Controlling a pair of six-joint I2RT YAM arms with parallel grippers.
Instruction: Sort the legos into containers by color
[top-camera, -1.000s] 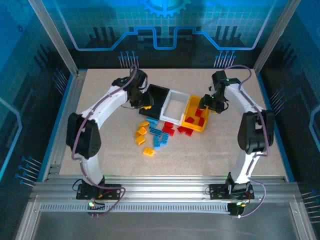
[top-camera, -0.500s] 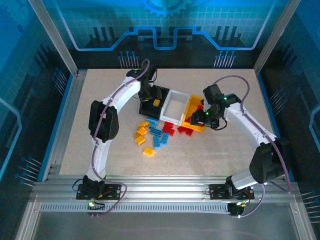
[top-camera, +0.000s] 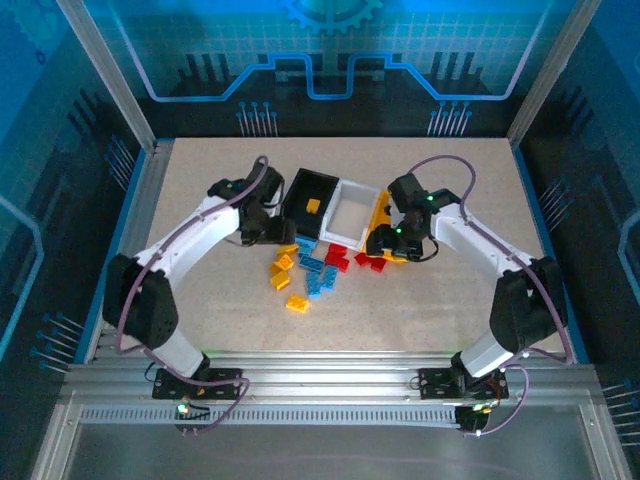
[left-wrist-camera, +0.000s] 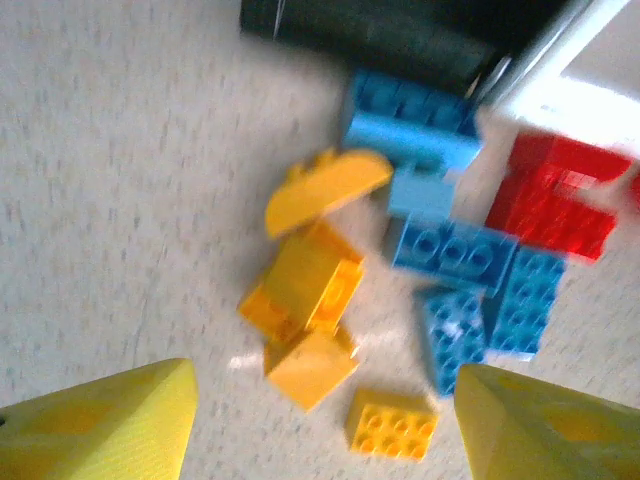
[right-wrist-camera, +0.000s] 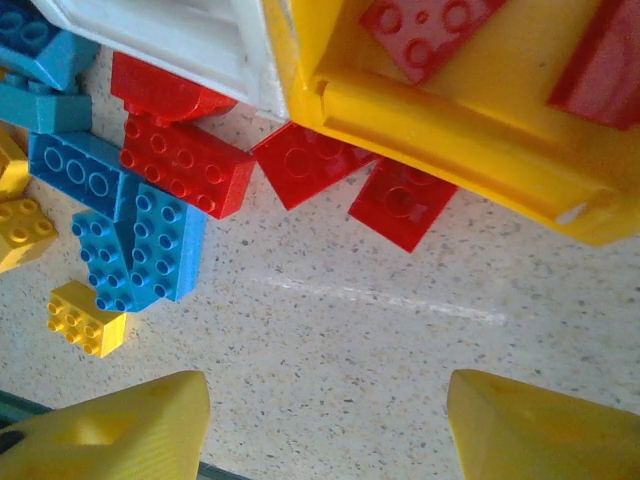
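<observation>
Since half a second ago the left gripper (top-camera: 280, 236) has drawn back from over the black bin (top-camera: 325, 183) to its near left corner, and the right gripper (top-camera: 382, 247) has come off the orange-yellow bin (top-camera: 381, 211) to that bin's near wall. The loose legos (top-camera: 310, 265) lie in a tight heap just in front of the three bins, all studded and glossy, with orange-yellow pieces to the left, blue bricks (left-wrist-camera: 450, 250) in the middle and red bricks (right-wrist-camera: 185, 165) to the right. Several are tilted or leaning on one another, and two red ones touch the orange-yellow bin's wall. One orange-yellow brick (top-camera: 313, 206) rests inside the black bin, and more red pieces (right-wrist-camera: 430, 30) lie in the orange-yellow bin (right-wrist-camera: 450, 120). The white bin (top-camera: 360, 188) stands between the other two, pressed against both. Each gripper hovers low over the heap with its yellow fingers (left-wrist-camera: 100, 420) spread apart and nothing held between them. Around the heap the speckled table (top-camera: 420, 300) is bare.
</observation>
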